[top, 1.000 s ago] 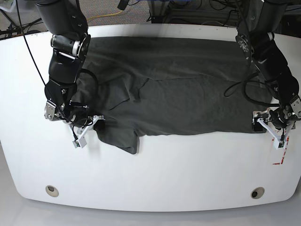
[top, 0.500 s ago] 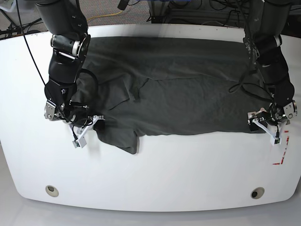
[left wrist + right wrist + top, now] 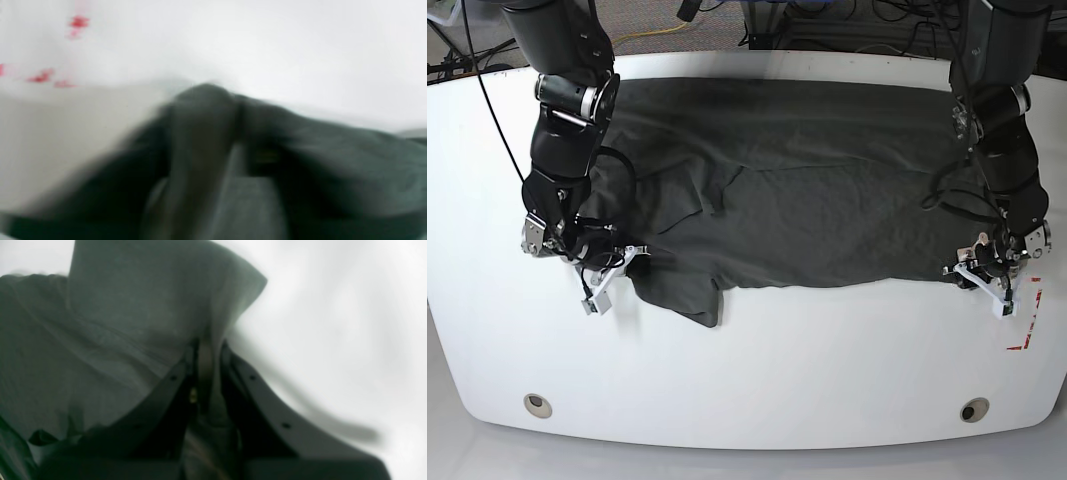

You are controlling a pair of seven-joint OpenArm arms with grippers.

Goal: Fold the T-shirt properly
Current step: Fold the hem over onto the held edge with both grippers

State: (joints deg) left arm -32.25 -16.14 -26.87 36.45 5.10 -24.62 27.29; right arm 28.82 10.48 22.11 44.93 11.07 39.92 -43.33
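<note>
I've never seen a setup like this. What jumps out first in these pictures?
A big dark T-shirt lies spread across the white table, rumpled toward the left of the base view. Two black arms reach down to its near edge at either end: the right gripper is pinched shut on a fold of the cloth, and the left gripper sits at the shirt's opposite corner. Red tape marks show on the table beside that corner.
</note>
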